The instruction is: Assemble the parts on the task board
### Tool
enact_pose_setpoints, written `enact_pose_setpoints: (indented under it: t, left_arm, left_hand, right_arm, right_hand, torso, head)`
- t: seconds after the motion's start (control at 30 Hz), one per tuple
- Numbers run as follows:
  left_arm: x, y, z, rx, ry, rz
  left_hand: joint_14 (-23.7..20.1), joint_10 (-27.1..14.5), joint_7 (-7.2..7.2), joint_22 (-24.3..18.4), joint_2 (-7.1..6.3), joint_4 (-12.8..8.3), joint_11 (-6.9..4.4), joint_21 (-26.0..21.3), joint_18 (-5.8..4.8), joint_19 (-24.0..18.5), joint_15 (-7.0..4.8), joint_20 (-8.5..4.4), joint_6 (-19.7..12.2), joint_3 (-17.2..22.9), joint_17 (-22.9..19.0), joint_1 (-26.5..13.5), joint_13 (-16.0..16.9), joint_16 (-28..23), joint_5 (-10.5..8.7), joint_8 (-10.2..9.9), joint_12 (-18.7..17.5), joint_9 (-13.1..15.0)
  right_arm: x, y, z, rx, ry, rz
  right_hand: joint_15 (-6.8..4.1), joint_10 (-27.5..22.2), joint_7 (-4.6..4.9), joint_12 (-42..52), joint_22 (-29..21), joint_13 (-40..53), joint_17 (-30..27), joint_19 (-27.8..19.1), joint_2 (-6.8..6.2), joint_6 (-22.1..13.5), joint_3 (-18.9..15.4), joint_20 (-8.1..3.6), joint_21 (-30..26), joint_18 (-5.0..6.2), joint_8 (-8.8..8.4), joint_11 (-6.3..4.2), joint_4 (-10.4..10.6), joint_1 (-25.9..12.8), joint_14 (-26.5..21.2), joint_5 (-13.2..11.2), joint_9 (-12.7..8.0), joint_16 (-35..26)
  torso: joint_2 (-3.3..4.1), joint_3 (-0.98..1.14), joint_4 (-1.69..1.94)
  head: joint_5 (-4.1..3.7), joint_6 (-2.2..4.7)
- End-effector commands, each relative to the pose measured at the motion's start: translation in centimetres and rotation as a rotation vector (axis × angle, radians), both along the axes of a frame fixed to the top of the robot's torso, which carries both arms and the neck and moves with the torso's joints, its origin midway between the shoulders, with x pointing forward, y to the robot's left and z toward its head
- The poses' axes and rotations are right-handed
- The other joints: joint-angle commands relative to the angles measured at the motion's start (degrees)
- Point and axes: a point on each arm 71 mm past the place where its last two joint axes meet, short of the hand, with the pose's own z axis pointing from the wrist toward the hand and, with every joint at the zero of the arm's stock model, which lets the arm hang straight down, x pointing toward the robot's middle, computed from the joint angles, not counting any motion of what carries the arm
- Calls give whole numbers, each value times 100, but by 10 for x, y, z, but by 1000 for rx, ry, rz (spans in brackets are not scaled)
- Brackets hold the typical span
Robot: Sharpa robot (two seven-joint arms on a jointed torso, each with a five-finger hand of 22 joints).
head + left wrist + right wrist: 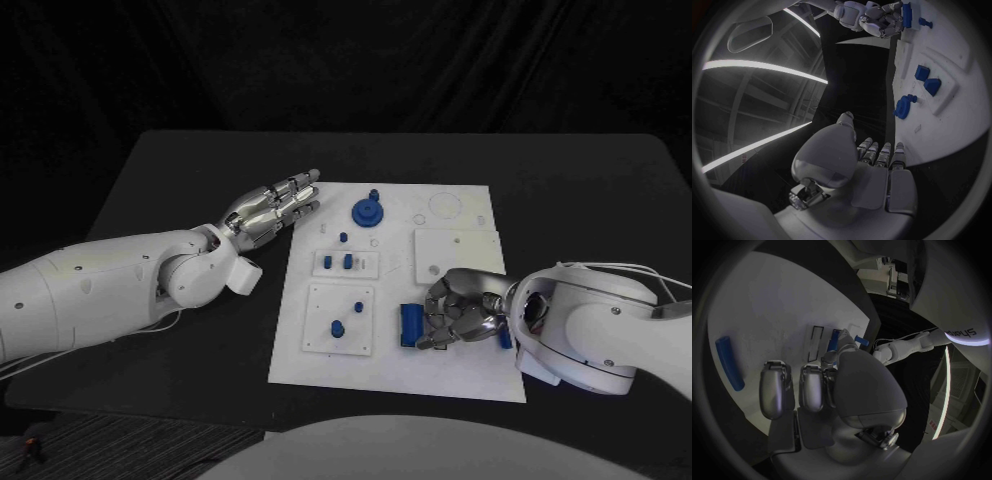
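The white task board (462, 215) lies mid-table. My right hand (459, 308) hovers over its near right part with its fingers bent downward and nothing between them. A long blue piece (411, 321) lies flat on the board just beside those fingertips; the right wrist view shows this blue piece (729, 363) apart from the right hand (817, 390). Another blue piece (505, 336) lies by the right wrist. A blue gear (369, 211) stands at the far side. My left hand (274, 210) hangs at the board's far left edge, fingers stretched and holding nothing.
Small blue pegs (339, 263) stand in a slotted plate on the board's left half, and two more blue pieces (343, 317) sit on a square plate nearer me. A raised white square (457, 252) sits just beyond the right hand. Black table surrounds the board.
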Motion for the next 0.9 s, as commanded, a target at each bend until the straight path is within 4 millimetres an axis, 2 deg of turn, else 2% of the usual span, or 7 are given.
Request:
enact_pose_setpoints:
  t: [0.03, 0.13, 0.33, 0.5, 0.6, 0.73, 0.9]
  left_arm:
    - [-1, -2, 0, -13, -3, -14]
    - [-1, -1, 0, -13, -2, -13]
    - [-1, 0, 0, -10, -2, -9]
    - [-1, 0, 0, -7, -2, -5]
    - [0, -1, 0, -7, -5, -4]
    - [0, -3, 0, -8, -6, -5]
    - [1, -3, -1, -6, -6, -4]
  left_hand:
    - [-2, -3, 42, -7, -5, -28, 21, -19, 47, -6, 19, 51, 10, -5, -5, 57, -5, -21, 22, 18, 9, 7]
    - [-2, -3, 42, -7, -5, -28, 21, -19, 47, -6, 19, 51, 10, -5, -5, 57, -5, -21, 22, 18, 9, 7]
    - [-2, -3, 41, -7, -1, -38, 22, -19, 47, -6, 21, 54, 15, -1, -5, 62, -4, -21, 31, 19, 12, 8]
    - [-2, -2, 42, -7, 3, -103, 29, -19, 51, -6, 23, 61, 19, 22, -5, 101, -2, -21, 79, 20, 16, 8]
    - [-2, -2, 41, -7, 9, -228, 27, -19, 59, -6, 18, 65, 26, 62, -5, 167, 0, -21, 192, 21, 22, 9]
    - [-2, 0, 22, -7, 4, -276, 49, -19, 65, -6, 14, 64, 15, 69, -5, 178, 2, -21, 233, 18, 31, 7]
    - [-2, 0, 21, -7, 4, -278, 51, -19, 66, -6, 13, 65, 17, 69, -5, 179, 3, -21, 235, 18, 32, 8]
  right_arm:
    - [0, -3, 0, 7, -16, -11]
    - [-3, -8, 3, 19, -23, -22]
    - [3, -33, 29, 1, -57, -82]
    - [15, -56, 48, -43, -51, -146]
    - [23, -75, 53, -131, -56, -176]
    - [28, -93, 54, -278, -115, -170]
    - [29, -104, 55, -403, -200, -150]
  right_hand:
    - [-30, 585, 8, 15, 1276, 1507, 415, 301, -142, 20, 22, -28, 5, -48, -17, -24, 118, -169, 406, -342, 16, 9]
    - [-38, 585, 0, 15, 1275, 1507, 415, 299, -434, -282, 3, -38, 3, -48, -306, -34, 384, -511, 405, -417, -164, 9]
    - [-19, 585, 37, 15, 1249, 1507, 323, 260, -549, -255, -465, -28, -76, -30, -902, -6, 397, -1309, 385, -399, -674, -34]
    - [12, 585, 90, 15, 1257, 1507, 353, 272, -252, -155, -502, -1, -54, -36, -1345, 38, 373, -1535, 394, -388, -1080, -22]
    - [121, 585, 233, 15, 1267, 1507, 388, 288, 42, 218, -509, 77, -20, -43, -2351, 138, 298, -1197, 402, 410, -2063, -2]
    - [214, 585, 345, 15, 1230, 1507, 204, 236, 377, 655, -743, 185, -140, -15, -3344, 252, 341, -1477, 368, 643, -3105, -81]
    - [198, 585, 340, 15, 1265, 1507, 298, 287, 457, 1014, -751, 188, -34, -39, -3781, 265, 273, -1185, 389, 1460, -3580, -36]
  torso:
    - [-7, -4, 3]
    - [-13, -8, -2]
    - [-7, -9, 10]
    - [-14, -18, -5]
    - [-21, -23, -10]
    - [-6, -11, -3]
    - [7, 14, -33]
  head:
    - [-7, -1]
    - [-3, -1]
    - [-37, -1]
    - [-60, -1]
    - [-126, -1]
    - [-157, -1]
    - [-143, -1]
